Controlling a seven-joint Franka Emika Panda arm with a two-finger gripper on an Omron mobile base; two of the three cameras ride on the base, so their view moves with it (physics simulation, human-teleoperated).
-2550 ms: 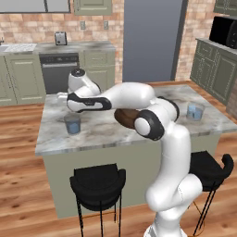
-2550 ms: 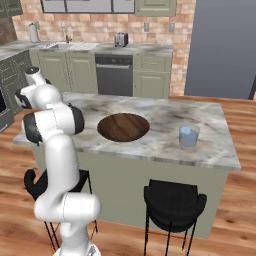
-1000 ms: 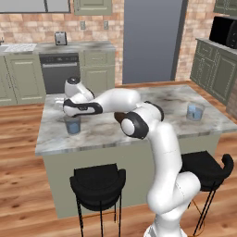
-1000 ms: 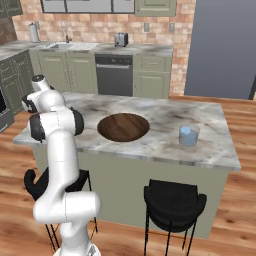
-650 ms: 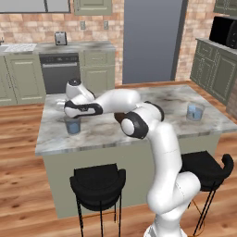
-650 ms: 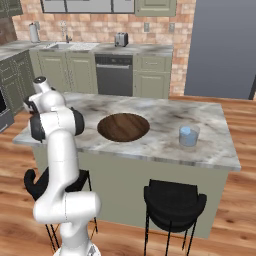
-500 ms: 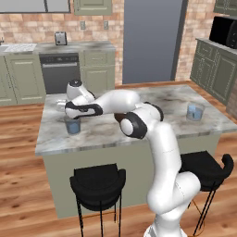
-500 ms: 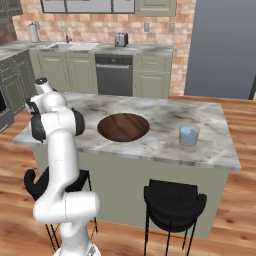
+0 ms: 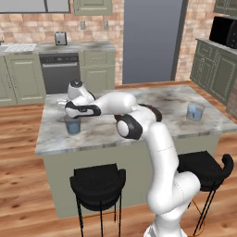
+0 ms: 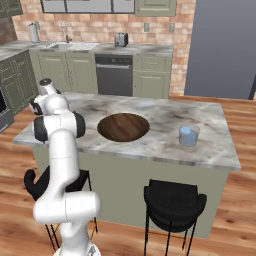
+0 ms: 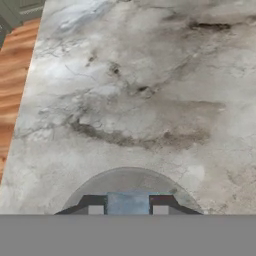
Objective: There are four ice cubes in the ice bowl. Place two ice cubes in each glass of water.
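Hovering over the glass (image 9: pixel 72 125) near the left edge of the island counter (image 9: pixel 139 121), your gripper (image 11: pixel 128 208) is pinching an ice cube (image 11: pixel 128 204) directly above the glass rim — a moment ago the hand was higher, so it has been sinking toward the water. The jaws are still closed, which suggests the drop is not starting yet, and the cube is not yet free. The other glass (image 10: pixel 189 136) is sitting well apart near the right edge, and the ice bowl (image 10: pixel 123 126) at the counter's middle is looking bare — you are probably near the finish.
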